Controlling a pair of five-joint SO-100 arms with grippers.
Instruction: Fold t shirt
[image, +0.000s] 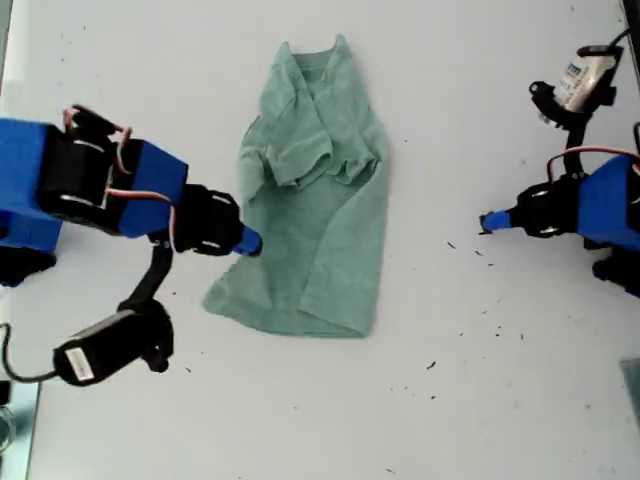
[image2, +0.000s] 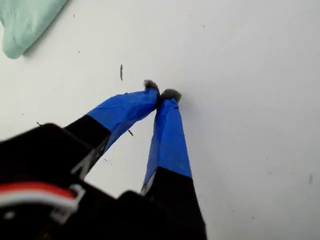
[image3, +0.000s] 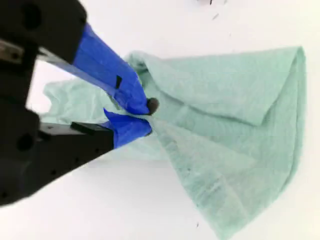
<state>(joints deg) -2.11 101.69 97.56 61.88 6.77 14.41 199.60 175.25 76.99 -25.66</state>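
So the t shirt (image: 315, 200) is lying roughly in the middle of the white table (image: 480, 400), partly folded already. It's bunched into a long narrow shape, with the collar end pointing toward the far edge of the table and the hem end spread a bit wider toward the near edge. One sleeve is flopped over on top of the upper half, so there's a lumpy double layer there.

My second gripper (image: 250, 242) is right at the shirt's edge on the exterior view's left, about where the lower half starts. In the second wrist view its blue-taped fingers (image3: 131, 97) are pinched down on a ridge of the green fabric (image3: 225, 150), and the cloth fans out from the pinch point in creases. So that claw is closed with the shirt in its grip.

My first gripper (image: 487, 222) is well away from the shirt, out over bare table on the exterior view's right. In the first wrist view its tips (image2: 162, 95) are pressed together with nothing between them, just white tabletop underneath, and only a corner of the shirt (image2: 25, 22) shows at the edge of that shot.

There are small dark specks (image: 432, 366) scattered on the table on that same side of the shirt.
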